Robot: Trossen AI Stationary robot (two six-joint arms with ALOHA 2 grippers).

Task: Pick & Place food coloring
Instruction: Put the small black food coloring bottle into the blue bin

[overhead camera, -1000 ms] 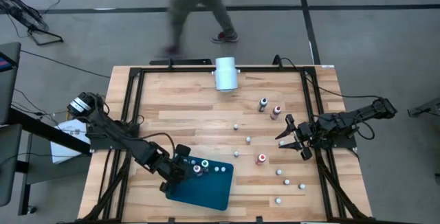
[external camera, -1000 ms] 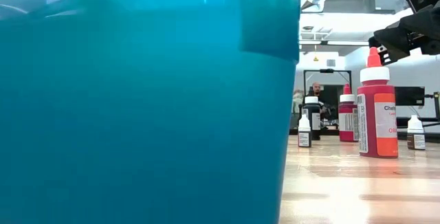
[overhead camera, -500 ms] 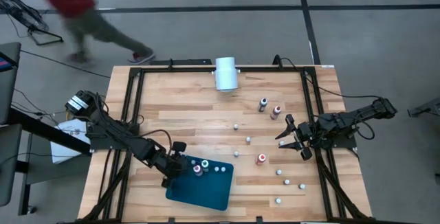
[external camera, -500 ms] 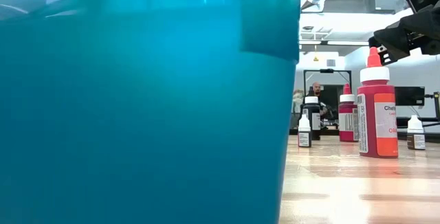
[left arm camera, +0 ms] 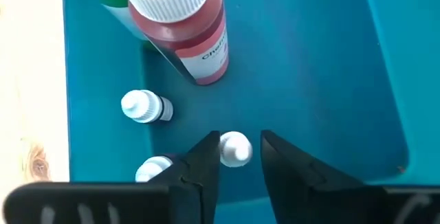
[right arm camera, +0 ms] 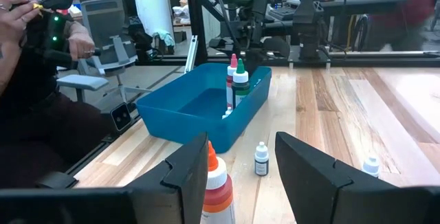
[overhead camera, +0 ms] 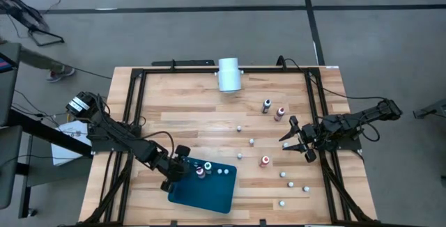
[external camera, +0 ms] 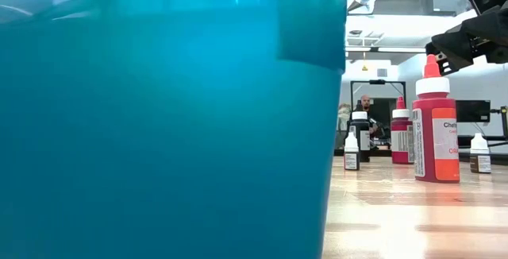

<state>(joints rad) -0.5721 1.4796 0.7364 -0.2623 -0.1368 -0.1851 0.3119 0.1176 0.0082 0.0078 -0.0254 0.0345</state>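
The food coloring bottles are split between tray and table. In the teal tray (overhead camera: 209, 193) stand a red-bodied bottle (left arm camera: 182, 25), a green one behind it, and three tiny white-capped ones (left arm camera: 144, 106). Several more are scattered on the wood near my right gripper: a red bottle (overhead camera: 265, 161), another red one (overhead camera: 280, 113), a dark one (overhead camera: 266, 105) and tiny ones (overhead camera: 283, 174). My left gripper (overhead camera: 178, 163) hangs open over the tray's left end (left arm camera: 237, 159), a tiny white cap (left arm camera: 235, 148) showing between its fingertips. My right gripper (overhead camera: 296, 138) is open at the table's right side.
A large white cylinder (overhead camera: 229, 74) lies at the far edge. The tray wall (external camera: 159, 116) fills most of the low view, with a red bottle (external camera: 435, 124) beside it. A person sits beyond the table's left (right arm camera: 27, 45). Bare wood lies between tray and cylinder.
My left gripper has drawn back a little toward the table's left edge, over the tray's left end. A person beyond the far edge has walked off to the left. The right arm and the bottles have stayed put.
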